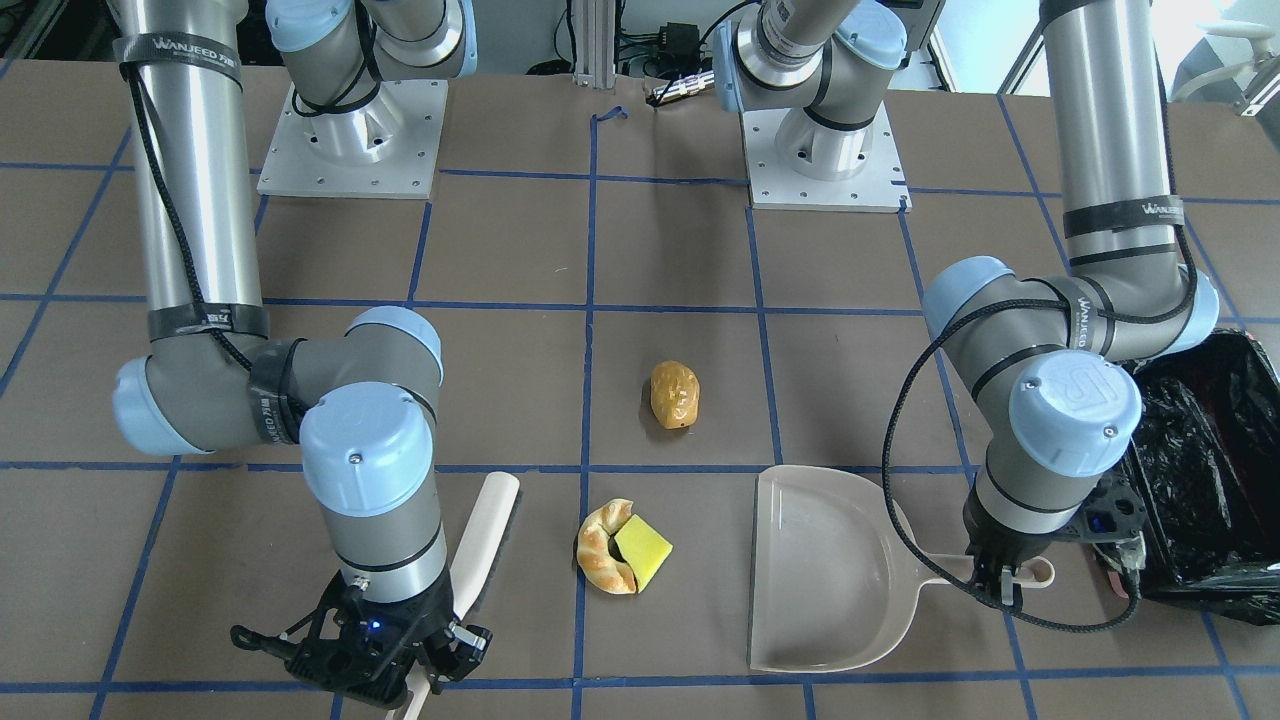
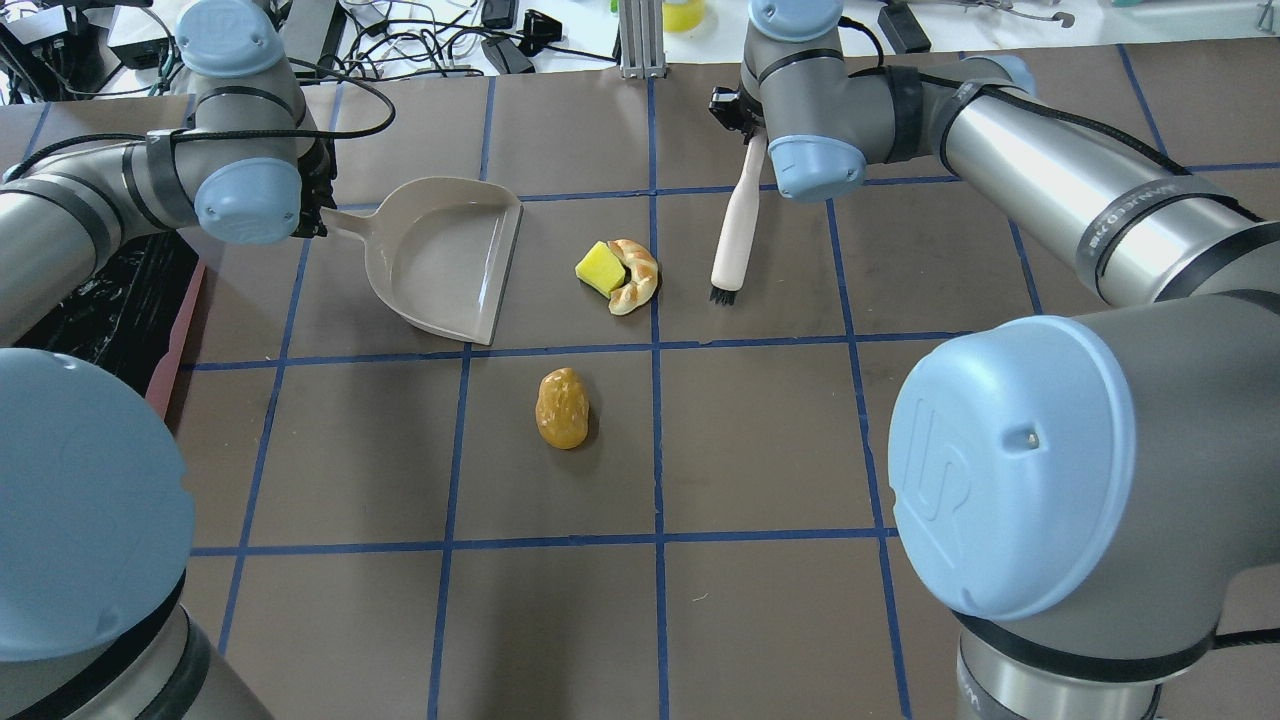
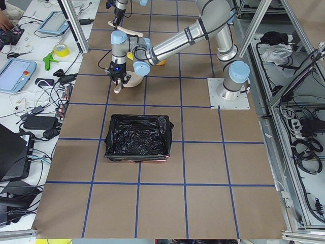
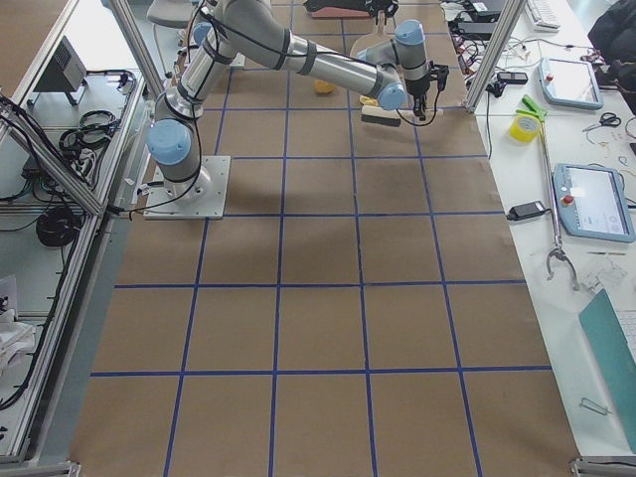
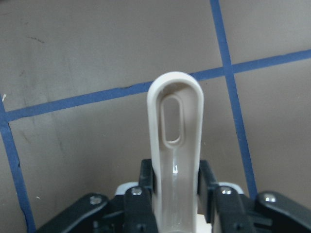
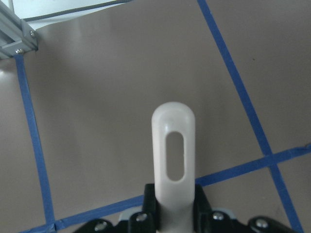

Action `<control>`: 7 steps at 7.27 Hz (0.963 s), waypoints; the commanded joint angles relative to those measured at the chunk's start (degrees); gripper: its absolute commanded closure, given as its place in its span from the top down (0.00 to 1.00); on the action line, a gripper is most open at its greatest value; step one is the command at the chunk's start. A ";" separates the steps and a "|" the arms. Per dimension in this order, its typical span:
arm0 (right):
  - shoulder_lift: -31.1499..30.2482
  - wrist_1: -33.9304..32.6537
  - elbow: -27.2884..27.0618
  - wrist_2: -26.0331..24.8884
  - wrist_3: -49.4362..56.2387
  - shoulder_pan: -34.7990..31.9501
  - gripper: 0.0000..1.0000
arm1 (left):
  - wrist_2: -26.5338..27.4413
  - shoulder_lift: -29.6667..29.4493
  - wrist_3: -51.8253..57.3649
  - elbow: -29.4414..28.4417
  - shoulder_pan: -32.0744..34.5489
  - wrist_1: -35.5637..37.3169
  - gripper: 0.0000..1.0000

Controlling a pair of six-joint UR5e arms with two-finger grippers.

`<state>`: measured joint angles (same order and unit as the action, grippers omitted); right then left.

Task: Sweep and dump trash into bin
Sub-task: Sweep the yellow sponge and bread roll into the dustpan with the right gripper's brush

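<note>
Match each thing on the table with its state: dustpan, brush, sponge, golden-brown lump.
Things:
1 dustpan
2 brush
3 sponge
4 golden-brown lump

States:
a lies alone, apart from the other trash
b handle held in the right pincer
c touches the pastry
d handle held in the left pincer

Pairs: 1-d, 2-b, 3-c, 4-a

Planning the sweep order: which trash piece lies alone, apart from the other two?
The glossy golden-brown lump, alone in its own grid square; the croissant-like pastry and yellow-green sponge block touch each other between the dustpan and brush.
</note>
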<state>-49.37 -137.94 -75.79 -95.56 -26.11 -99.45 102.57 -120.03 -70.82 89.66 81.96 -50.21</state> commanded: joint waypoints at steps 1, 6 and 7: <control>0.85 -1.10 0.03 -2.18 -5.16 -3.11 0.04 | 0.96 -0.64 -6.23 -0.01 2.23 0.12 0.00; 4.45 -3.03 2.57 -4.99 -17.29 -8.65 0.04 | 3.25 -0.99 -10.39 -0.10 2.41 0.20 0.00; 5.16 -3.03 4.23 -4.99 -19.66 -9.70 0.04 | 3.16 -0.82 -10.74 -0.10 2.50 0.20 0.00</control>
<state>-45.11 -140.77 -73.24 -100.48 -42.98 -108.20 105.66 -120.99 -81.12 89.53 84.40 -50.02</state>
